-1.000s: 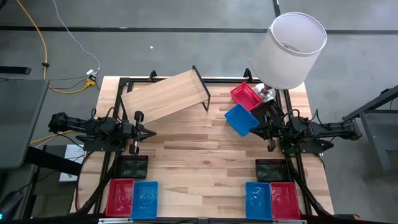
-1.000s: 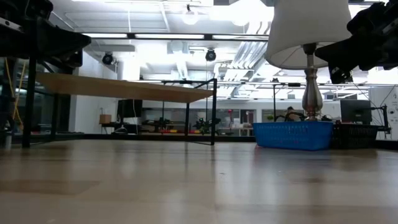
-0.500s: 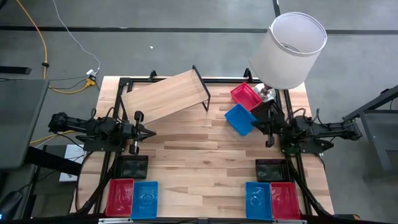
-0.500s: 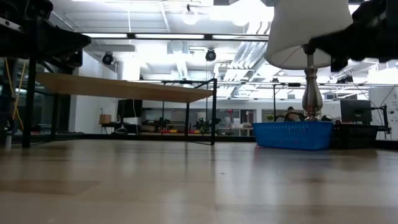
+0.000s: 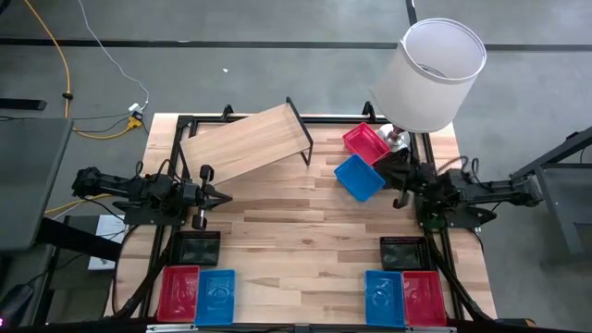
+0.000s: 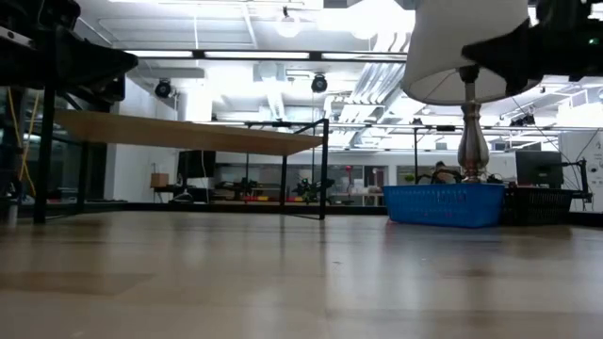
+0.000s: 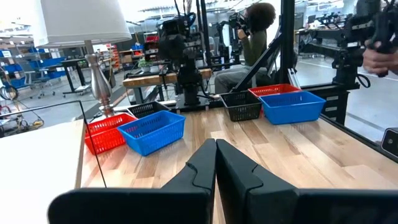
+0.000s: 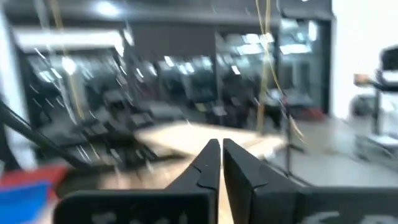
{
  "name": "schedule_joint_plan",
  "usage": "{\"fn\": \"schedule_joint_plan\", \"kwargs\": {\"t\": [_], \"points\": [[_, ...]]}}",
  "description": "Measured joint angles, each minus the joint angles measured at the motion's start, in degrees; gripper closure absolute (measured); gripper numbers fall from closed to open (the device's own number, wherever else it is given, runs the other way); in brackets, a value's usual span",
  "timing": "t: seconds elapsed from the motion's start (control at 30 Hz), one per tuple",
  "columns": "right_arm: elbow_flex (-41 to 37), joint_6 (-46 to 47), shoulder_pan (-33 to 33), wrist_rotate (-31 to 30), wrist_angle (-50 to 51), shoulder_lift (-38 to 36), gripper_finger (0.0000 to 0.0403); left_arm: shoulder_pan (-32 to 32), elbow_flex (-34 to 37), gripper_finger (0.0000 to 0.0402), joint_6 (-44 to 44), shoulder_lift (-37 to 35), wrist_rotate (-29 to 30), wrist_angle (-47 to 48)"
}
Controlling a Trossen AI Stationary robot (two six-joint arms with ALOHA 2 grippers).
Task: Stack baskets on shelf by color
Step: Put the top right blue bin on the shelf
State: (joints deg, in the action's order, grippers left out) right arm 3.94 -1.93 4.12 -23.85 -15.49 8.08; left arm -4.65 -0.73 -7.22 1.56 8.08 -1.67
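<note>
Ribbed plastic baskets, a blue one (image 5: 358,177) touching a red one (image 5: 366,141), are sitting beside the plank shelf (image 5: 248,142) (black wire frame); both the right gripper (image 5: 400,198) and left gripper (image 5: 222,195) are hovering clenched, empty.

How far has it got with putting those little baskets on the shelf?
Nothing looks done: the shelf holds no basket. The red basket and blue basket lie on the table by the lamp, and more sit along the near edge. The right tool is beside the blue basket, holding nothing; the left tool waits shut, so all the stacking remains.
</note>
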Motion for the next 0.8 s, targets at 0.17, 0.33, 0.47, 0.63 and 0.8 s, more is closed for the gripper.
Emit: {"fn": "schedule_joint_plan", "kwargs": {"t": [0.17, 0.33, 0.47, 0.63, 0.8], "points": [[7.4, 4.3, 0.0, -0.1, 15.5, 8.2, 0.032, 0.0, 0.0, 0.0398, 0.1, 0.0, 0.0, 0.0], [17.2, 11.5, 0.0, 2.5, 38.4, 16.7, 0.0257, 0.0, 0.0, 0.0398, 0.0, 0.0, 0.0, 0.0], [21.6, 15.0, 0.0, 5.6, 44.2, 23.5, 0.0227, 0.0, 0.0, 0.0398, 0.0, 0.0, 0.0, 0.0], [25.0, 15.0, 0.0, 11.2, 47.8, 32.2, 0.0217, 0.0, 0.0, 0.0398, 0.0, 0.0, 0.0, 0.0], [28.4, 14.2, 0.0, 12.1, 51.6, 40.4, 0.0217, 0.0, 0.0, 0.0398, 0.0, 0.0, 0.0, 0.0]]}}
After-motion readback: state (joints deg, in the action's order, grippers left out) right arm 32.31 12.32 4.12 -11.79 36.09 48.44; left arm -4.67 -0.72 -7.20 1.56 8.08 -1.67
